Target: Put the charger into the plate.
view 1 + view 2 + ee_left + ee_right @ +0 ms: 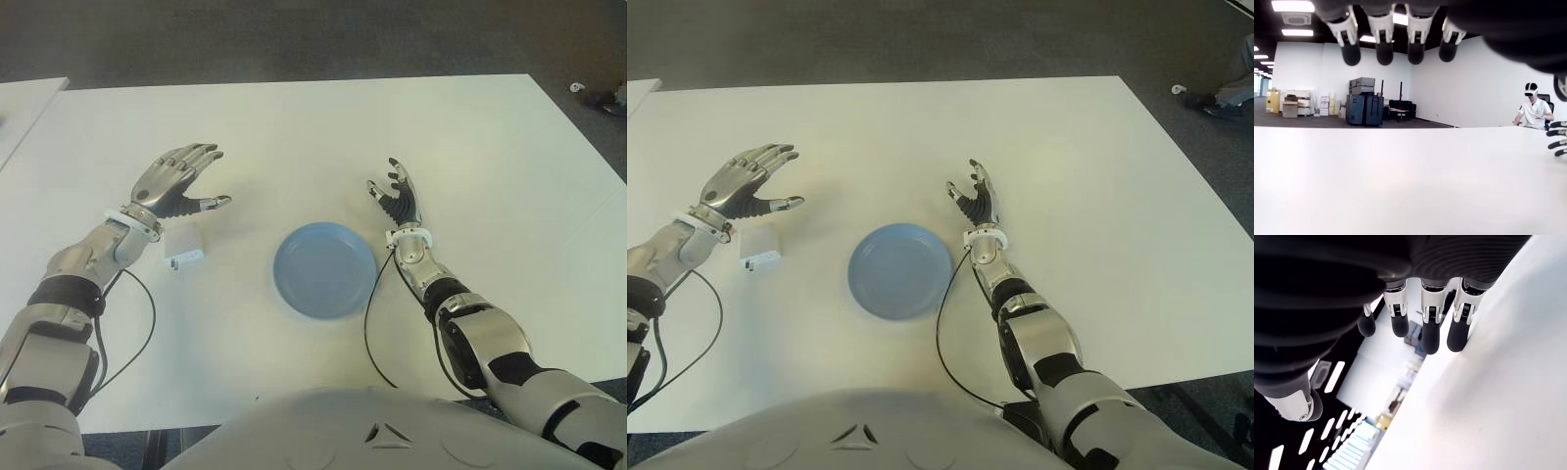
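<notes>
White table point(294, 127) holds empty blue plate point(324, 269); charger point(182, 247) lies beside it.

Charger point(182, 246) left of plate point(324, 270)

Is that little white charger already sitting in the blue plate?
No, the charger lies on the table beside the left hand, apart from the plate.

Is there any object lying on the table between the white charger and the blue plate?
No. Only bare white table shows between the small white boxy charger and the round blue plate. The open left hand shows just beyond the charger, nothing between them; the right hand shows beside the plate.
</notes>
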`<action>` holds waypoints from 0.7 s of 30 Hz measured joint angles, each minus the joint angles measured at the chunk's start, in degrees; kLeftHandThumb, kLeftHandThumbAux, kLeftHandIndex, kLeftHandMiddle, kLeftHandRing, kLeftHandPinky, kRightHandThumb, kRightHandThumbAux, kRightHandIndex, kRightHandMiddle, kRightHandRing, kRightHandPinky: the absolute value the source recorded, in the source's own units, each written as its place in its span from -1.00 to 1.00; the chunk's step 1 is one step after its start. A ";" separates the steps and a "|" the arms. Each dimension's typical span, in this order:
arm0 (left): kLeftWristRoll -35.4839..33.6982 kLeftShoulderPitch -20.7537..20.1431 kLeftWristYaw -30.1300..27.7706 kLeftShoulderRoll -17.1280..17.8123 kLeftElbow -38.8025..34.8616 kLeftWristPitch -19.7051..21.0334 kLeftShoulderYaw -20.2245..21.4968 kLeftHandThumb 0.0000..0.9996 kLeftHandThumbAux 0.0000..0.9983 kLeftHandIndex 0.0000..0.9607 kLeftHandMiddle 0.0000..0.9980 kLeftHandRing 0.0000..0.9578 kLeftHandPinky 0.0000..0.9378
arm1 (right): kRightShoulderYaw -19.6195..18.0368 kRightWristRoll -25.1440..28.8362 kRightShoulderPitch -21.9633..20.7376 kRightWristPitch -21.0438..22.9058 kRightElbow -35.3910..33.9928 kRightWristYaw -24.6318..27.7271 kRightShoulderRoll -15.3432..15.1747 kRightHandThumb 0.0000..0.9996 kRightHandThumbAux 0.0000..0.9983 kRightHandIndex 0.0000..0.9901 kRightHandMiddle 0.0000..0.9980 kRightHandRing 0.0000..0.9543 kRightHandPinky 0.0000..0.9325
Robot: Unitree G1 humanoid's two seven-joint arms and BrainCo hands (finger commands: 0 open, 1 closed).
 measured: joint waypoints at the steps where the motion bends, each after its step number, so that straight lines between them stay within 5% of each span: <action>1: 0.20 -0.09 0.24 0.04 0.35 -0.11 -0.34 -0.19 -0.76 -1.00 -1.00 -1.00 -1.00 | 0.02 -0.01 0.00 0.00 0.00 0.00 -0.02 -0.71 0.04 -1.00 -0.86 -0.71 -0.53; 21: 0.99 -1.84 -0.01 0.88 5.04 -0.71 -4.35 -0.40 -0.70 -1.00 -1.00 -1.00 -1.00 | 0.53 -0.62 0.09 -0.29 0.01 0.59 -0.57 -0.74 0.15 -1.00 -0.93 -0.78 -0.55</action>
